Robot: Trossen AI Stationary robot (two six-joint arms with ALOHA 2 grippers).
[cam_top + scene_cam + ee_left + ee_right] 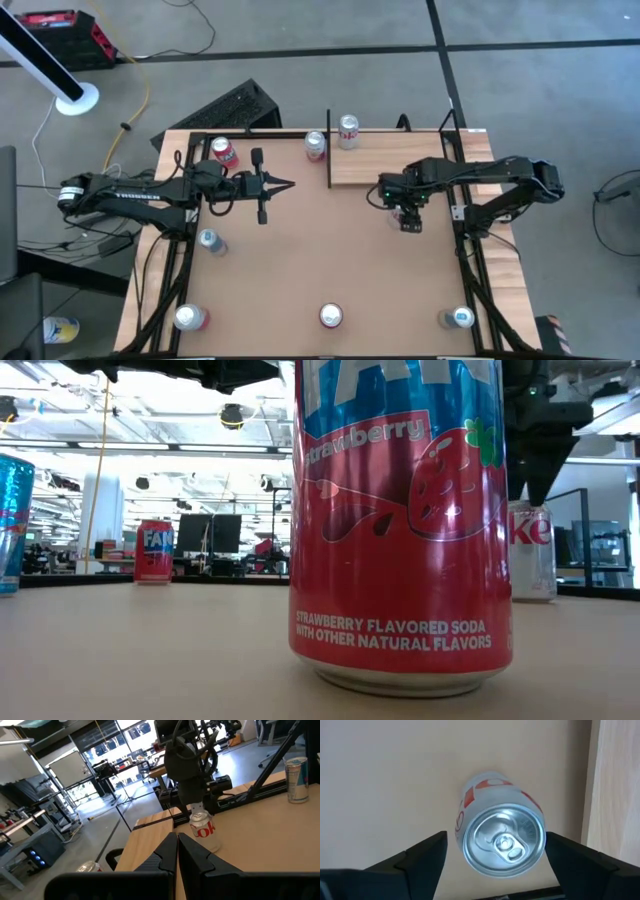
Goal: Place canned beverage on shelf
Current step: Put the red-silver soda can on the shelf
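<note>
The right hand hangs right over a silver Coke can, fingers spread wide either side, not gripping.

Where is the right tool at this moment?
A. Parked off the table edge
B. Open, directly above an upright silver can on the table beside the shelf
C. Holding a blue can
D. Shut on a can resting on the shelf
B: the right wrist view shows the right tool with its fingers spread either side of the silver can, which stands on the table next to the shelf.
</note>
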